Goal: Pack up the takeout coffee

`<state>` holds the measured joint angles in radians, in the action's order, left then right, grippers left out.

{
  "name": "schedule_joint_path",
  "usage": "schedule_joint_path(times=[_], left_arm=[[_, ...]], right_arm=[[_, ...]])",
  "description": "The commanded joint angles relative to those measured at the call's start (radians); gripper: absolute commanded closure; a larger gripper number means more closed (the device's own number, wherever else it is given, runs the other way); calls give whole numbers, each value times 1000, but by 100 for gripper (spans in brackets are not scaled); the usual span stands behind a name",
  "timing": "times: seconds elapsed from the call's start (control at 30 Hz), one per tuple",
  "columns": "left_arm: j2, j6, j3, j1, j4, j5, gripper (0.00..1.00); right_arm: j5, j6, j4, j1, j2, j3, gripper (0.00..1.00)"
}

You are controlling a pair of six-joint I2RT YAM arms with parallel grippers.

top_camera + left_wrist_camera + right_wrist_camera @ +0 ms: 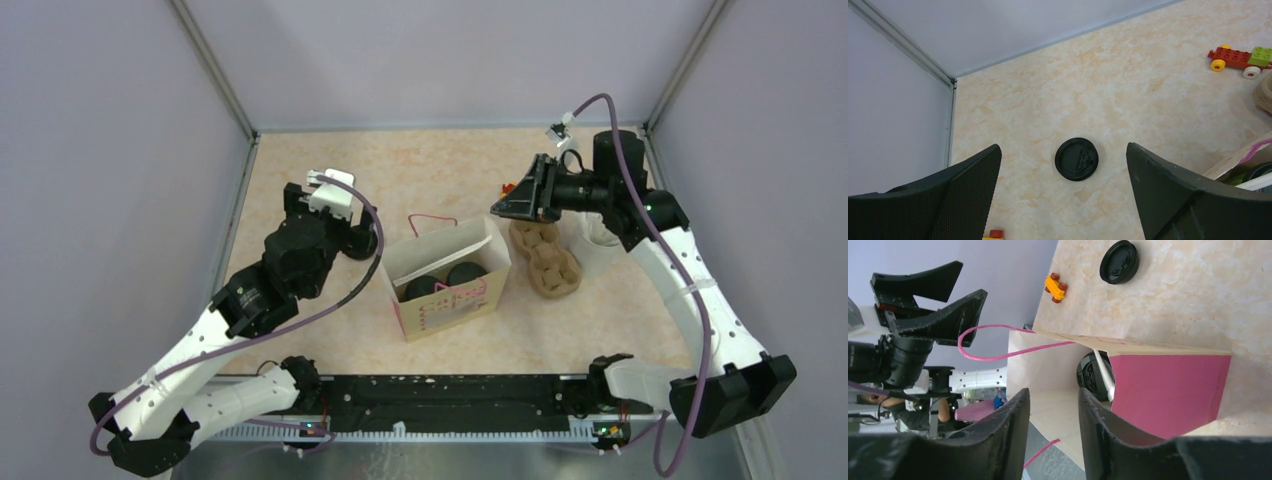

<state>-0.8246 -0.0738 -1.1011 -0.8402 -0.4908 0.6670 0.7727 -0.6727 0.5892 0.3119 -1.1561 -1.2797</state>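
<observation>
Two black lidded coffee cups [425, 288] [466, 273] stand inside the open paper bag [455, 300] in the middle of the table. One cup's lid [1092, 374] shows in the right wrist view with a white straw [1102, 371] across it. A loose black lid [1076, 159] lies flat on the table left of the bag. My left gripper [1063, 146] hangs above that lid, open wide and empty; it shows from above too [352, 236]. My right gripper [498, 208] hovers over the bag's far right corner, its jaws [1053, 395] a little apart and empty.
A brown pulp cup carrier [545, 258] lies right of the bag. A red and green toy car [1240, 56] sits behind the bag, and a small yellow toy [1055, 287] sits near the left wall. The bag's pink handles [998, 342] stick up.
</observation>
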Motion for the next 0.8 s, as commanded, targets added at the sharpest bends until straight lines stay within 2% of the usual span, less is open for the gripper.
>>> schedule_joint_path(times=[0.0,0.1,0.3,0.5,0.67,0.77], left_arm=[[10,-2,12,1,46,13,1],[6,-21,19,2,48,15,1],[12,-91,38,2,58,39,1],[59,-87,48,1,45,57,1],[96,-58,69,1,20,56,1],[107,-46,76,1,9,52,1]], right_arm=[[-48,65,136,2,-35,-174,56],[-171,89,267,2,-57,-300,54],[-565,153,521,-8,-108,-483,55],[-911,249,695,-9,-154,-496,56],[-1049,312,745,-12,-183,-482,62],[-1117,278,752,-34,-180,-452,66]])
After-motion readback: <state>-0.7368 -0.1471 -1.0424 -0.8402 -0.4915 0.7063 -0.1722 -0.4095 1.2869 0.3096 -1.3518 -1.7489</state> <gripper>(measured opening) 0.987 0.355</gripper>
